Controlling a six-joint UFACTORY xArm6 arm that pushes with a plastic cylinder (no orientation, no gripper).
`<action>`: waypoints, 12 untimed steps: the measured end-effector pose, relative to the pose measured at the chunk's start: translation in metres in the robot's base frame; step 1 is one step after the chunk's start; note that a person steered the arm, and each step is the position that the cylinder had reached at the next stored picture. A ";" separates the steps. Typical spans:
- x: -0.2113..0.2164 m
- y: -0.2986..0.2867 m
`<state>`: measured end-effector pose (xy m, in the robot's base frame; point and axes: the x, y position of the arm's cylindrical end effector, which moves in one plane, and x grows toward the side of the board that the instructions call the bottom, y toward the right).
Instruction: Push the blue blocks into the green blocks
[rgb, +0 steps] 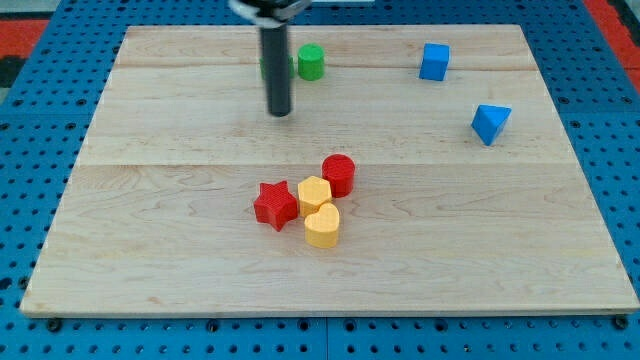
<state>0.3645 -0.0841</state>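
My tip (279, 112) rests on the board at the view's upper middle, at the lower end of the dark rod. A green round block (311, 62) stands just up and right of it. A second green block (265, 66) shows only as a sliver behind the rod; its shape is hidden. A blue cube (434, 61) sits at the view's upper right. A blue wedge-shaped block (490, 123) lies below and right of the cube. Both blue blocks are far to the right of my tip and apart from the green blocks.
A cluster sits at the board's middle: a red star (275, 204), a red cylinder (338, 174), a yellow hexagonal block (314, 193) and a yellow heart (322, 226). The wooden board (150, 250) lies on a blue pegboard surface (20, 200).
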 end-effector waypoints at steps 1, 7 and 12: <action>-0.048 0.009; -0.090 0.215; -0.117 0.095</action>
<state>0.2474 0.0109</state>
